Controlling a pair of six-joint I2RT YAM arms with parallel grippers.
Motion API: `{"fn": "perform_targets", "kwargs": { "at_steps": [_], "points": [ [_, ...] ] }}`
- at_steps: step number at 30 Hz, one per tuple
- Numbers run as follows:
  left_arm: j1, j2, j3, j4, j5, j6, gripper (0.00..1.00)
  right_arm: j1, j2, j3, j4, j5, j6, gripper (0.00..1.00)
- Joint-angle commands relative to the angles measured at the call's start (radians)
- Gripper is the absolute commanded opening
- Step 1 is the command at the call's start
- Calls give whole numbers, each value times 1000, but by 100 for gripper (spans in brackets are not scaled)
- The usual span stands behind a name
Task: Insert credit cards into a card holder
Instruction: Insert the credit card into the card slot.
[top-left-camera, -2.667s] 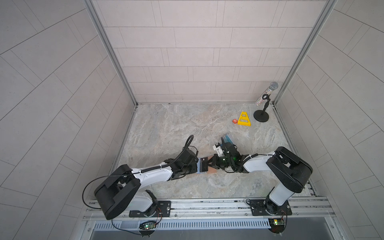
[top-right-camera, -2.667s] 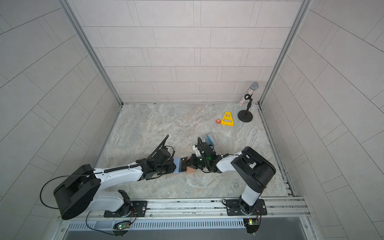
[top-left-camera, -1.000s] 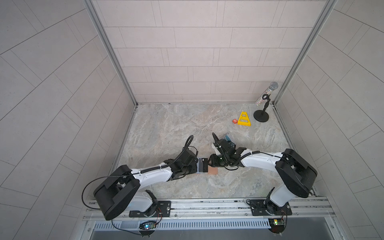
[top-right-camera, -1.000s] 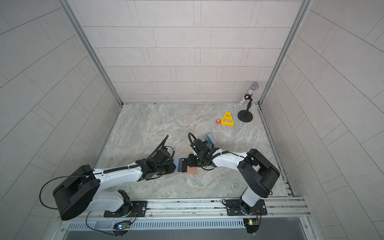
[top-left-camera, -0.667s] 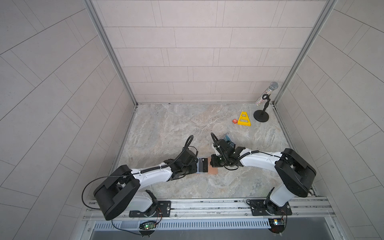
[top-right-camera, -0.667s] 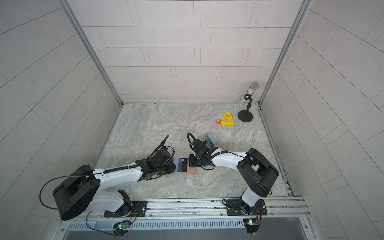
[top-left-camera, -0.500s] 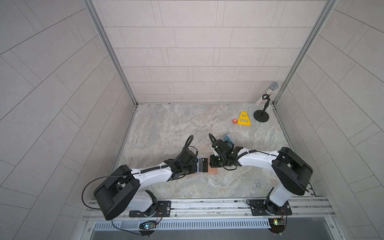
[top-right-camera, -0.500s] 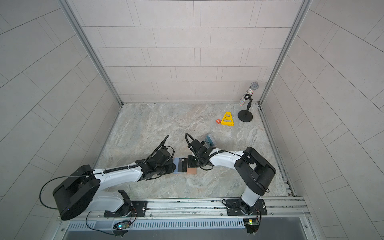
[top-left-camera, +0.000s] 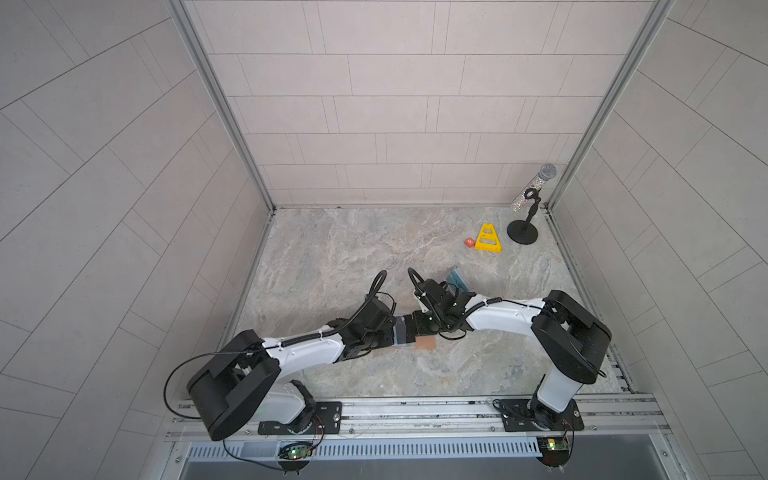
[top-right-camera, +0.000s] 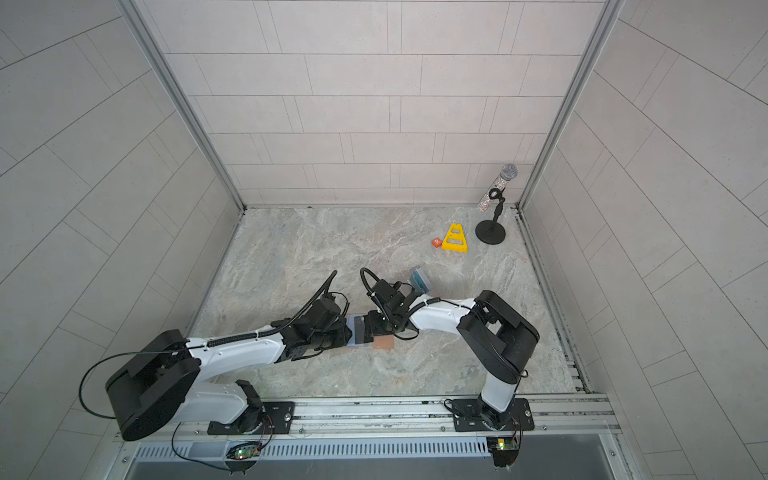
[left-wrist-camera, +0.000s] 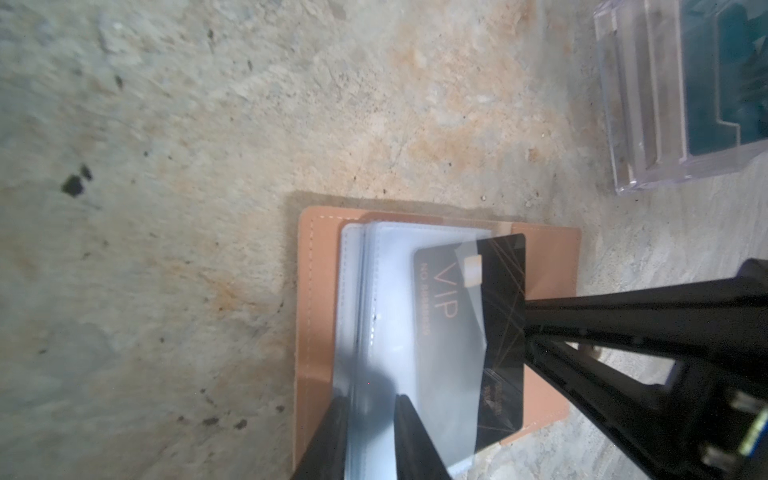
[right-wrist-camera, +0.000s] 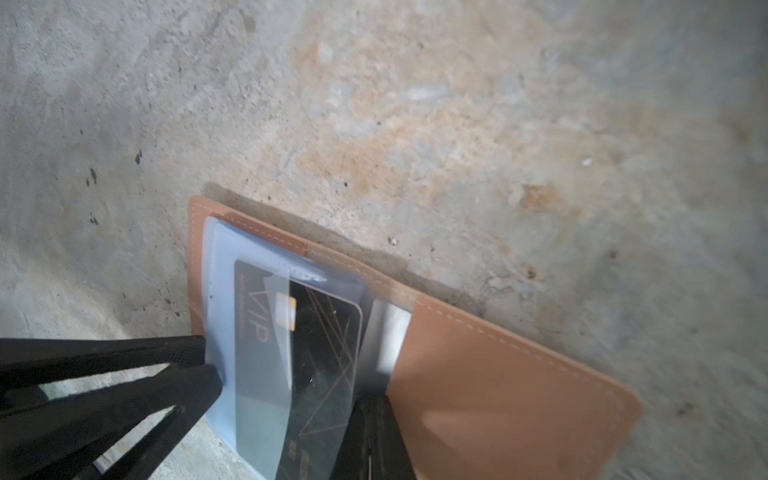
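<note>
The tan card holder (top-left-camera: 426, 343) (top-right-camera: 383, 342) lies open on the stone table (top-left-camera: 332, 257), its clear sleeves (left-wrist-camera: 386, 282) facing up. A dark grey "VIP" credit card (left-wrist-camera: 498, 291) (right-wrist-camera: 324, 332) lies partly inside the top sleeve, one end sticking out. My left gripper (left-wrist-camera: 370, 401) (right-wrist-camera: 210, 363) is shut on the stack of sleeves at the holder's edge. My right gripper (right-wrist-camera: 371, 401) (left-wrist-camera: 527, 328) is shut, its tips against the card's exposed edge, not around it. More teal credit cards (left-wrist-camera: 727, 83) stand in a clear plastic box (top-left-camera: 457, 280) (top-right-camera: 419, 278) behind the right arm.
At the back right stand a yellow triangular piece (top-left-camera: 488, 237), a small orange cube (top-left-camera: 469, 242) and a microphone on a round black stand (top-left-camera: 523, 230). Both arms meet low over the table's front middle.
My right gripper has moved left toward the holder and its jaws have closed. The left gripper has kept its hold and place.
</note>
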Motion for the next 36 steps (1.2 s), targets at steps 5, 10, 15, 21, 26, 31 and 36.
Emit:
{"fn": "perform_targets", "kwargs": {
  "at_steps": [5,10,15,21,26,31,36],
  "points": [
    [-3,-3,-32,-30,-1,11,27,16,32,25,-34,22,-7,6],
    [-3,-46,-35,-67,-41,14,27,18,30,18,-37,40,-5,6],
    [-2,-103,-39,-122,-95,18,29,19,29,16,-42,52,-9,6],
    [-1,-78,-38,-143,-115,23,29,21,22,15,-46,52,-12,6],
    [-3,-41,-39,-112,-84,28,27,28,17,20,-59,39,-22,6],
    [-3,-35,-44,-88,-56,33,23,35,20,36,-79,13,-39,6],
    [-2,-36,-50,-86,-51,35,21,49,29,56,-96,-2,-50,6]
  ]
}}
